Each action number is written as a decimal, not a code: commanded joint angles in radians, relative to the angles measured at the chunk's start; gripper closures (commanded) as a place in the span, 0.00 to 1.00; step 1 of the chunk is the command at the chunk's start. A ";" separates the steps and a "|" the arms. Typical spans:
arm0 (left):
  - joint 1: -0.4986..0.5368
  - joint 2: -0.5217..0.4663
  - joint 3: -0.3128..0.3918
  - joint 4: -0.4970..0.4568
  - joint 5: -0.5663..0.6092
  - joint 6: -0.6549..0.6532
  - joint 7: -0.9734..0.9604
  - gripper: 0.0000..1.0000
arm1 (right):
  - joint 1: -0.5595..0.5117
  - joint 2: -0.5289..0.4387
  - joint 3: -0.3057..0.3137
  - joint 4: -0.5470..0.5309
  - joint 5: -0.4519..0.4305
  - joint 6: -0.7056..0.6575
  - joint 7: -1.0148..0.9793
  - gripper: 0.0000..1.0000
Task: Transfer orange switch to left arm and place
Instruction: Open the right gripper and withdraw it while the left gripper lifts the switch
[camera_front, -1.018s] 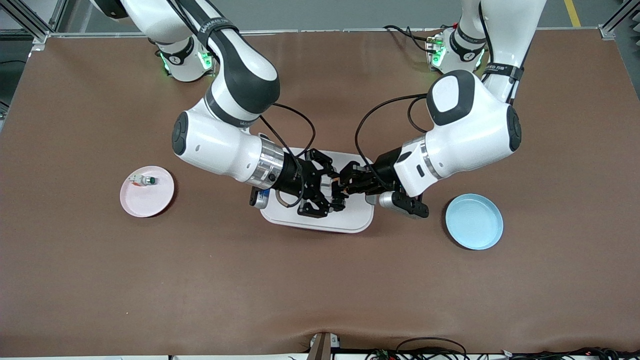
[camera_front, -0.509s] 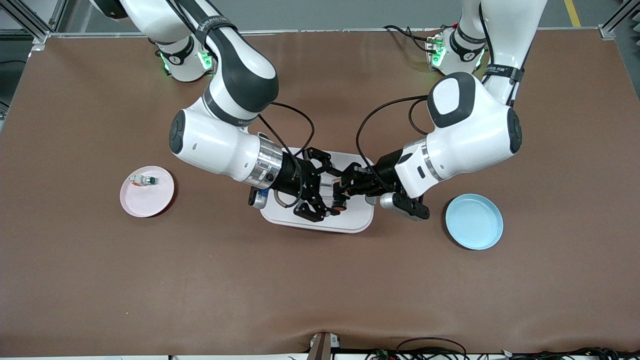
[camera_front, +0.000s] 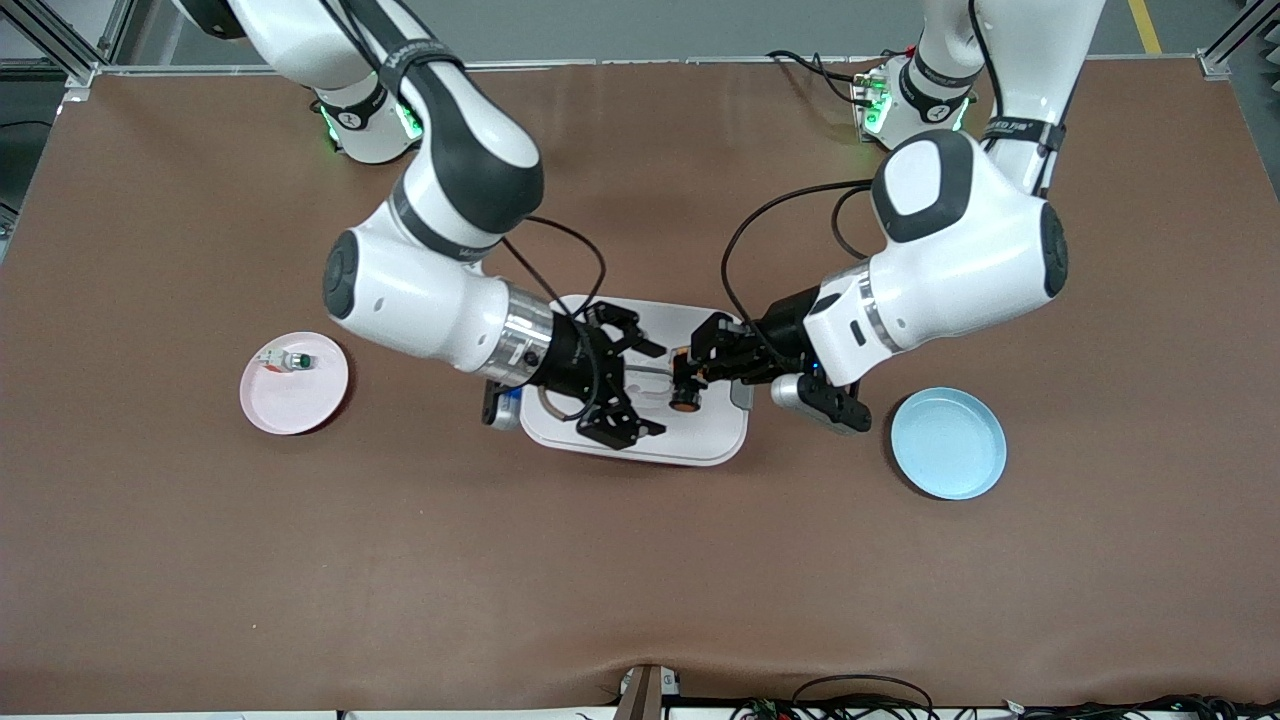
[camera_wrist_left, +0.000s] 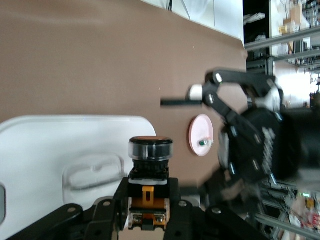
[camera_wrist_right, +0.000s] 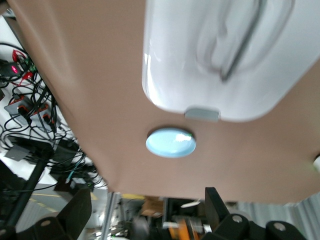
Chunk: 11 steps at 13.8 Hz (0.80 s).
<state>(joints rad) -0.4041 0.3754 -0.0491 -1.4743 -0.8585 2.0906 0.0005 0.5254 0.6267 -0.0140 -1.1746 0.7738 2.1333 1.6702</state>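
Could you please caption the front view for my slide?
Over the box, the left end effector holds the orange switch; the right end effector is open beside it.

High front camera facing both bases, wrist cameras close above the box (camera_front: 700, 440), shared by all views

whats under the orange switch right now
The orange switch, held in the left gripper, hangs over the white box lid. The lid's middle is partly covered.

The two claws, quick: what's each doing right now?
Left gripper: shut on the orange switch, over the box.
Right gripper: open, holding nothing, over the box.
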 joint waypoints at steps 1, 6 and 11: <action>0.048 -0.078 0.003 -0.047 0.009 -0.116 0.012 1.00 | -0.092 -0.001 0.013 0.021 -0.063 -0.146 -0.198 0.00; 0.131 -0.222 0.003 -0.096 0.151 -0.337 0.001 1.00 | -0.197 -0.024 0.011 0.021 -0.290 -0.433 -0.700 0.00; 0.218 -0.355 0.005 -0.093 0.337 -0.556 -0.037 1.00 | -0.336 -0.074 0.009 0.021 -0.402 -0.642 -1.039 0.00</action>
<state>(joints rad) -0.2138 0.0803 -0.0440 -1.5321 -0.5745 1.5870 -0.0264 0.2554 0.5886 -0.0225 -1.1502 0.4131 1.5593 0.7485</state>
